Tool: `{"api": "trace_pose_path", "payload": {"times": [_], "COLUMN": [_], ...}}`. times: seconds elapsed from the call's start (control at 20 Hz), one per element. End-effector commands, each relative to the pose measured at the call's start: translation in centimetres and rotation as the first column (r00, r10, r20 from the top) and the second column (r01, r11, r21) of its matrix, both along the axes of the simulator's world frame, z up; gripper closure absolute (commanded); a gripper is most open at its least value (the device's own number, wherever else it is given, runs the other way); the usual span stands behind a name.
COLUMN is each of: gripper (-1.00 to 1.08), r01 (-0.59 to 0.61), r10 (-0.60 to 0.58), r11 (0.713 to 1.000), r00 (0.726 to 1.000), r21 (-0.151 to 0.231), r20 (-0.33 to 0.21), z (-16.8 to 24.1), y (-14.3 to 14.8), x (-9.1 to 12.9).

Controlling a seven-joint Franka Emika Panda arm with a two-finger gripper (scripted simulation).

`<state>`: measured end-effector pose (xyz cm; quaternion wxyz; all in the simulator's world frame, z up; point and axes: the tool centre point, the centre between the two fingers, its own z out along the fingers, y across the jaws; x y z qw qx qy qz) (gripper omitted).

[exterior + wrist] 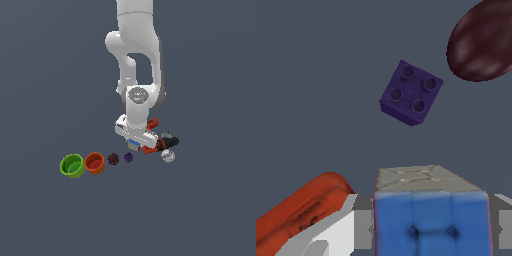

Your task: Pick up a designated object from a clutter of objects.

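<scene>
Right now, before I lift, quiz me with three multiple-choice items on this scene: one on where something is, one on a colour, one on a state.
1. Where is the claw in the exterior view?
A. over the green cup
B. at the puzzle cube, beside the drill
C. far from every object

2. What colour is the studded brick in the wrist view?
A. dark purple
B. yellow
C. green

3. How do the two cups stand?
A. stacked
B. tipped on their sides
C. upright, openings up

Answers:
1 B: the claw sits low over the puzzle cube, next to the red-and-black drill.
2 A: the studded brick is dark purple.
3 C: the green cup and orange cup both show open mouths, side by side.
</scene>
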<state>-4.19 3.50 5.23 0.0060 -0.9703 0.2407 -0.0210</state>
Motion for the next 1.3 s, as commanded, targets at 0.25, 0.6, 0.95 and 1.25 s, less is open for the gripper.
{"api": "trace_pose_path", "payload": {"times": [0.25, 0.6, 0.95, 1.25], "gripper": [1.08, 1.08, 1.08, 1.08], "r01": [0.002, 0.001, 0.0, -0.001], "r10": [-0.002, -0.001, 0.0, 0.001], "r11": [1.0, 1.0, 1.0, 1.0], "r00": [1.0, 1.0, 1.0, 1.0], "r21": [-0.001, 0.0, 0.0, 0.001], "r20": [-0.001, -0.003, -0.008, -0.014], "z": [-0.1, 1.4, 5.0, 9.7], "y": [-0.1, -1.1, -3.5, -6.6], "x": [0.0, 0.4, 1.4, 2.7]}}
